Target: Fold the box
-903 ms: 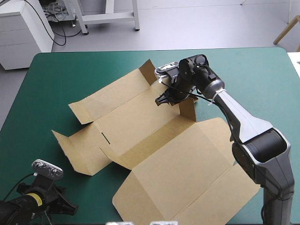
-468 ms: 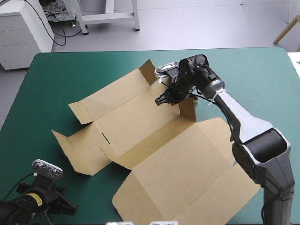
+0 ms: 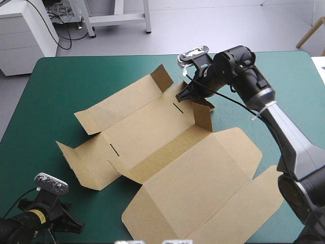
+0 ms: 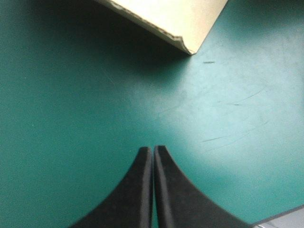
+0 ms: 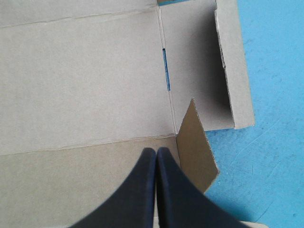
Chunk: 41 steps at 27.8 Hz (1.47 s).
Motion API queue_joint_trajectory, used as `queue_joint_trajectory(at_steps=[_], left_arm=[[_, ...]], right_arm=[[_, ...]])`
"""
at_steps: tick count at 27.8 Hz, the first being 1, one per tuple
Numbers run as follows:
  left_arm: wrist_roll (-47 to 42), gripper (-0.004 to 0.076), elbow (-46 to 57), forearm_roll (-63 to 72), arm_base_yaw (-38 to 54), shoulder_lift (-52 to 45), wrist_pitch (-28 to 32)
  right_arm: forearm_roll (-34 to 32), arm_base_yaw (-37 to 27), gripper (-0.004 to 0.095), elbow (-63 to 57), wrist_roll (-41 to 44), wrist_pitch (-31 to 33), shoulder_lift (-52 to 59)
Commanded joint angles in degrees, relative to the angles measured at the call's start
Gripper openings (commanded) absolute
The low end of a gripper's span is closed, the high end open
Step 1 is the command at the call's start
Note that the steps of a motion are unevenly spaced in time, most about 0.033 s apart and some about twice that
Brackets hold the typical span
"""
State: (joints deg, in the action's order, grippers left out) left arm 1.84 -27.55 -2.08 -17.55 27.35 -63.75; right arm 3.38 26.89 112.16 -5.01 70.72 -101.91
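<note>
Hovering with fingers pressed together and empty, the right gripper [image 3: 183, 95] sits over the brown box [image 3: 152, 134], an upright flap [image 3: 203, 116] just beside its tip, seemingly posed to push rather than grasp. The left gripper [image 4: 153, 149], likewise together and empty, idles low over the bench [image 4: 228, 118], a box corner ahead.

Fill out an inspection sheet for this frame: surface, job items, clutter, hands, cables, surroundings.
Surface: teal-green cover, faint scratches near the left hand.
Job's things: brown box, an open sheet lying mostly flat; side flaps slightly raised, one small flap upright beside the right hand.
Clutter: nothing seen.
Hands: left hand shut, empty, over bare cover, a box corner ahead of it; right hand shut, empty, over the box's far end, contact cannot be told.
Cables: one along each arm, more on the floor at top left.
Surroundings: grey floor, a white drawer cabinet, a white table frame.
</note>
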Motion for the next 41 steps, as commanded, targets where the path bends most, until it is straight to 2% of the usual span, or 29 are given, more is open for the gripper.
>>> queue_joint_trajectory(at_steps=[1,6,11,15,18,27,29,31,33,38,39,40,41], left_arm=[[-0.28,-0.0010,-1.19,0.25,-0.06,0.36,2.35],[-0.28,-0.0010,-1.19,0.25,-0.06,0.36,2.35],[-0.28,-0.0010,-1.19,0.25,-0.06,0.36,2.35],[-0.28,-0.0010,-1.19,0.25,-0.06,0.36,2.35],[-0.28,-0.0010,-1.19,0.25,-0.06,0.36,2.35],[-1.84,-0.0010,-1.19,0.25,-0.06,0.36,2.22],[-1.84,-0.0010,-1.19,0.25,-0.06,0.36,2.22],[-1.84,-0.0010,-1.19,0.25,-0.06,0.36,2.22],[-1.84,-0.0010,-1.19,0.25,-0.06,0.36,2.22],[-1.84,-0.0010,-1.19,0.25,-0.06,0.36,2.22],[-1.84,-0.0010,-1.19,0.25,-0.06,0.36,2.22],[-1.84,-0.0010,-1.19,0.25,-0.06,0.36,2.22],[-1.84,-0.0010,-1.19,0.25,-0.06,0.36,2.32]], right_arm=[[-1.42,-0.22,-0.0020,0.52,-0.11,-1.59,6.45],[-5.50,-0.89,-0.0020,-9.00,-0.57,-1.59,13.10],[-4.60,-4.32,-0.0020,-17.50,-1.12,-1.59,20.01],[-1.49,-8.76,-0.0020,-21.85,-3.80,-1.70,23.29],[1.53,-10.73,-0.0020,-23.50,-5.82,-1.70,23.90],[1.77,-10.73,-0.0017,-23.50,-8.95,-1.78,23.80],[1.78,-10.73,0.0019,-23.50,-8.84,-1.94,23.80],[1.78,-10.49,0.0073,-23.50,-8.84,-1.81,23.80],[1.78,-10.49,0.0174,-23.50,-8.84,-1.81,23.80],[1.54,-10.49,0.0515,-23.50,-8.84,-1.81,23.80],[1.67,-10.49,0.0657,-23.50,-8.95,-1.81,23.80],[1.79,-10.49,0.0733,-23.50,-8.85,-2.14,23.80],[1.79,-10.49,0.0742,-23.50,-8.85,-2.56,23.80]])
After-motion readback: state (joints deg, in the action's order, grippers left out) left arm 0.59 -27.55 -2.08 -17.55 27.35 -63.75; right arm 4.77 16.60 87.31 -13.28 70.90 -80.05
